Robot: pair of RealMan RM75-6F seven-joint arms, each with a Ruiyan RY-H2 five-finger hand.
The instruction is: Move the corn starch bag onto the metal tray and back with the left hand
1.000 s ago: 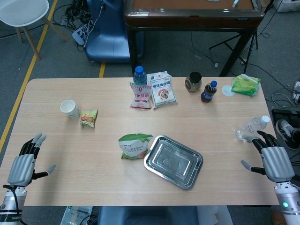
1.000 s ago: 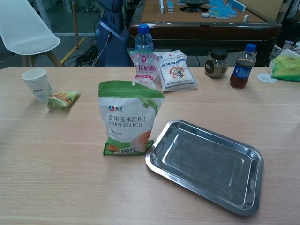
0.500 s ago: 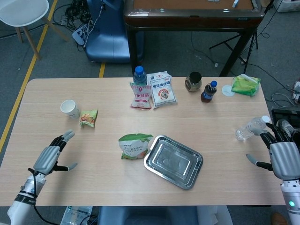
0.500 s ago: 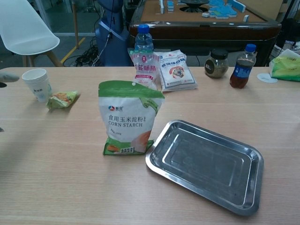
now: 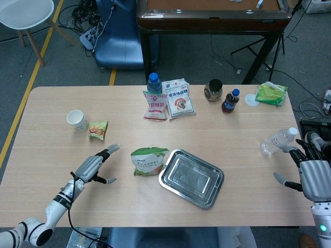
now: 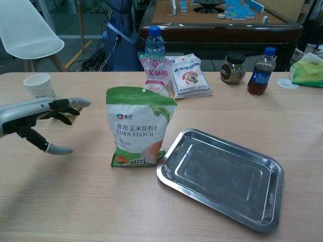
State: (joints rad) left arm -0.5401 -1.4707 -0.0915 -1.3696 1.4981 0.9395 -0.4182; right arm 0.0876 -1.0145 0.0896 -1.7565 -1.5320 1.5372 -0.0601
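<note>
Our left hand has reached toward the bag, fingers spread, empty; the tray touches the bag.

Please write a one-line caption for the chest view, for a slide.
Open left hand reaches toward the upright corn starch bag, not touching it; the metal tray beside it lies empty.

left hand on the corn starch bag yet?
Apart. The chest view shows bare table between the left hand and the corn starch bag; its fingers stop short.
</note>
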